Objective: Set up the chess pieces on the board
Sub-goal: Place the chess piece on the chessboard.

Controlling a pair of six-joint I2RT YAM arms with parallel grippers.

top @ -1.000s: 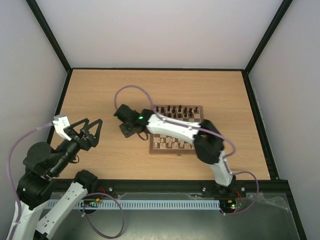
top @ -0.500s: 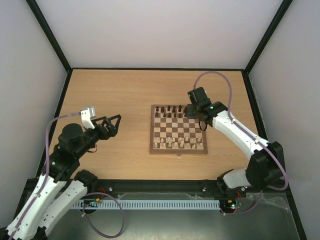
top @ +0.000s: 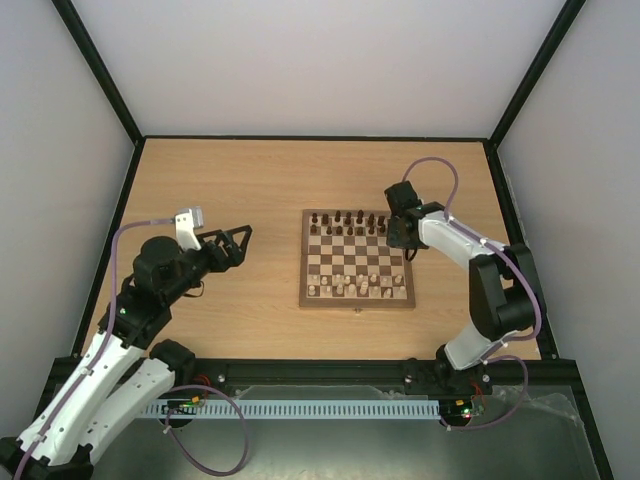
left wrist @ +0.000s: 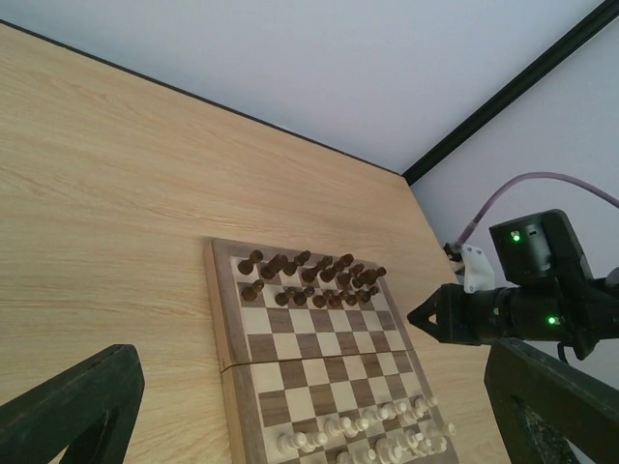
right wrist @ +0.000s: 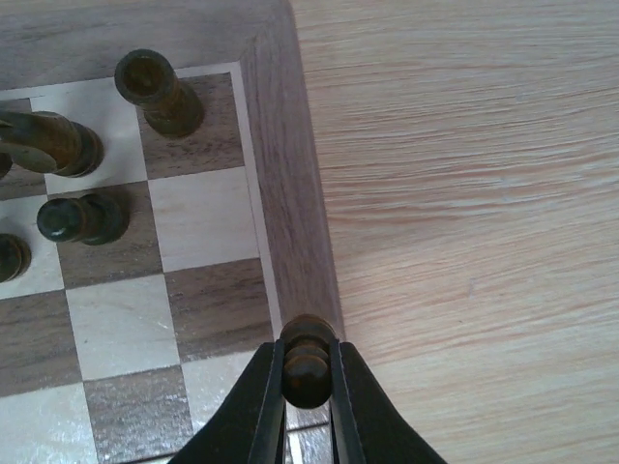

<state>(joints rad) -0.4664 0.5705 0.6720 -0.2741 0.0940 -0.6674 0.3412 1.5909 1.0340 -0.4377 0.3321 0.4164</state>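
The board (top: pixel 355 262) lies mid-table, with dark chess pieces (top: pixel 345 222) in its two far rows. My right gripper (top: pixel 396 238) is at the board's far right corner. In the right wrist view it (right wrist: pixel 308 372) is shut on a dark pawn (right wrist: pixel 308 360), held over the board's right border (right wrist: pixel 290 193). Dark pieces (right wrist: pixel 155 92) stand on nearby squares, and the light edge square (right wrist: pixel 203 217) beside them is bare. My left gripper (top: pixel 236 243) is open and empty, left of the board. The left wrist view shows the board (left wrist: pixel 290 362) and the dark pieces (left wrist: pixel 309 280).
Cream pieces (top: pixel 360 287) fill the board's near rows and also show in the left wrist view (left wrist: pixel 387 435). Black frame rails (top: pixel 320 138) edge the table. Bare wood lies around the board.
My right gripper has swung from the table left of the board across to its far right corner. My left arm has moved down and right, toward the board.
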